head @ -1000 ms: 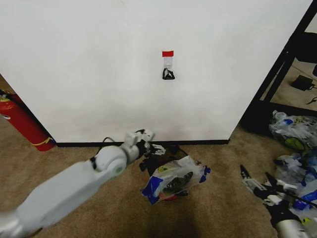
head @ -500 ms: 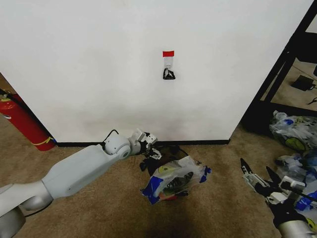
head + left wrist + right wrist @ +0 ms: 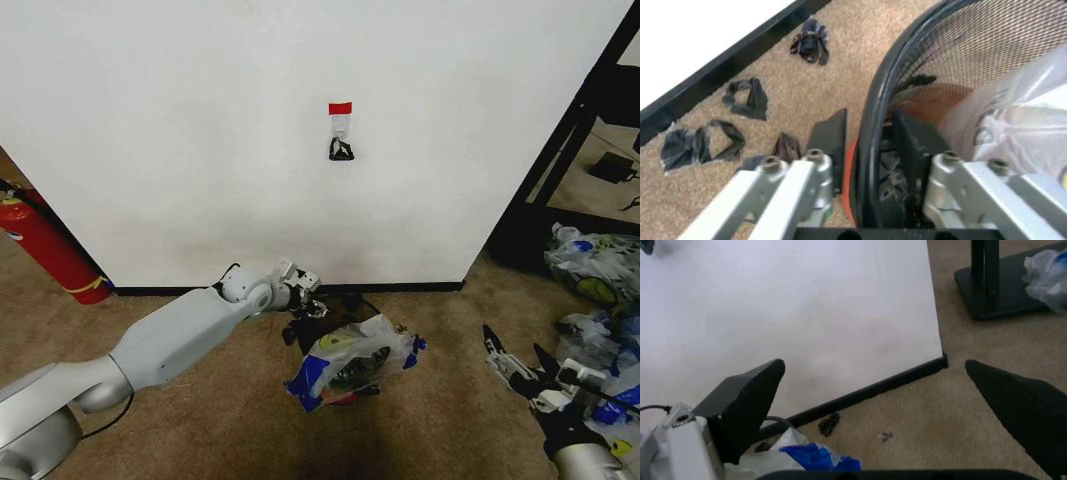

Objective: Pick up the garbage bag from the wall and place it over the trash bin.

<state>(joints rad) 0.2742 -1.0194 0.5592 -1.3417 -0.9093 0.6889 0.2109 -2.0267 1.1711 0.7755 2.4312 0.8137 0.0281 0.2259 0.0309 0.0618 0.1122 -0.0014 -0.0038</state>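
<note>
1. The garbage bag (image 3: 352, 362) is off the wall (image 3: 200, 140) and lies draped over the trash bin (image 3: 330, 345), which sits on the carpet (image 3: 200, 420) close to the baseboard (image 3: 400, 287). The bag looks bunched toward the robot's side, and the wall-side rim appears bare.

2. The left gripper (image 3: 310, 310) is at the wall-side rim of the bin. In the left wrist view its two dark fingers (image 3: 830, 150) stand a narrow gap apart, one outside and one inside the black mesh rim (image 3: 870, 140), and I judge them not yet closed on it. The white plastic (image 3: 1000, 135) lies inside the bin, beyond the inner finger.

3. To finish well, the plastic needs to be spread evenly over the whole rim. I judge the bare wall side the part to cover, drawing the film slowly so that it does not tear.

4. The bin is light and may tip or slide if the rim is pushed sideways, so any force should go downward.

5. Black scraps (image 3: 740, 100) lie on the carpet by the baseboard and are best left alone.

6. The right gripper (image 3: 520, 368) hovers high over the carpet, well apart from the bin, its fingers spread wide and holding nothing.
</note>
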